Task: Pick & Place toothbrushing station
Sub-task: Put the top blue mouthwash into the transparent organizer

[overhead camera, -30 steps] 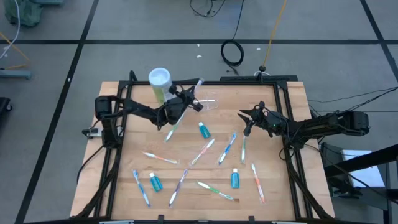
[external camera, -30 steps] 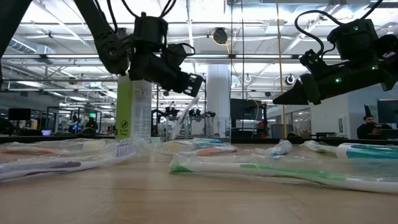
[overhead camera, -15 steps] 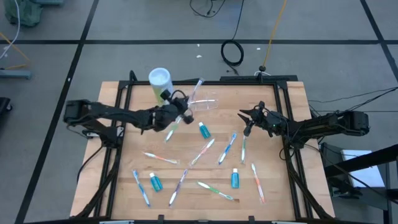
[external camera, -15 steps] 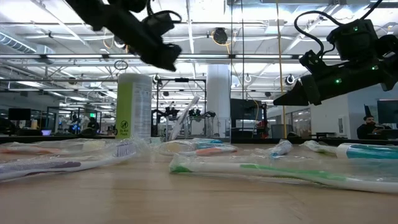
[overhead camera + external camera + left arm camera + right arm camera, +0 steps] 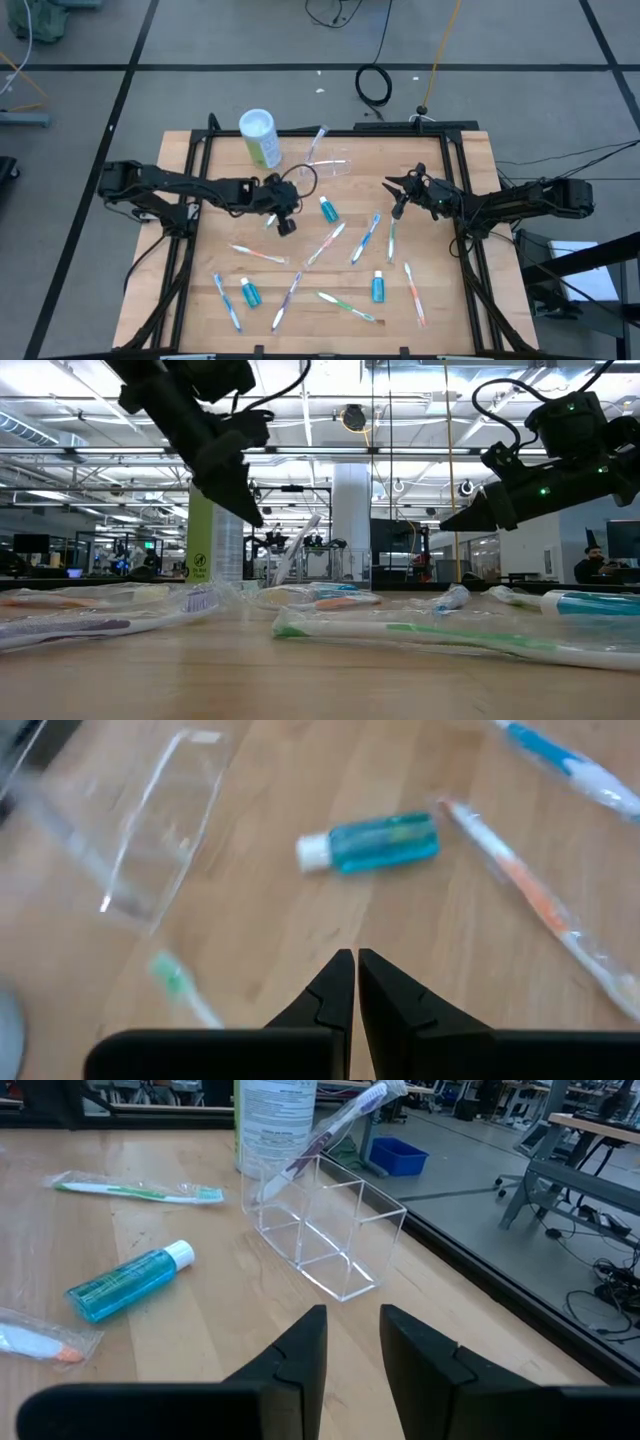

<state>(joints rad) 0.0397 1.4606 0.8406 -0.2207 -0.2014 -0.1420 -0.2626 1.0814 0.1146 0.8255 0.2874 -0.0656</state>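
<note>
While the left claw (image 5: 284,224) hangs shut and empty mid-bench, the right claw (image 5: 396,208), part-open, seemingly empty, could tip the toothbrushing station (image 5: 325,1230) and its lone toothbrush (image 5: 325,1138).

Both arms are matt black, built of slim jointed links with thick housings at the joints. Thin black cables loop loosely along each arm. The left gripper (image 5: 355,982) ends in two pointed, angular black fingers on a flat black crossbar. The right gripper (image 5: 352,1348) has the same pointed, angular fingers and small green lights glowing on its wrist housing.
</note>
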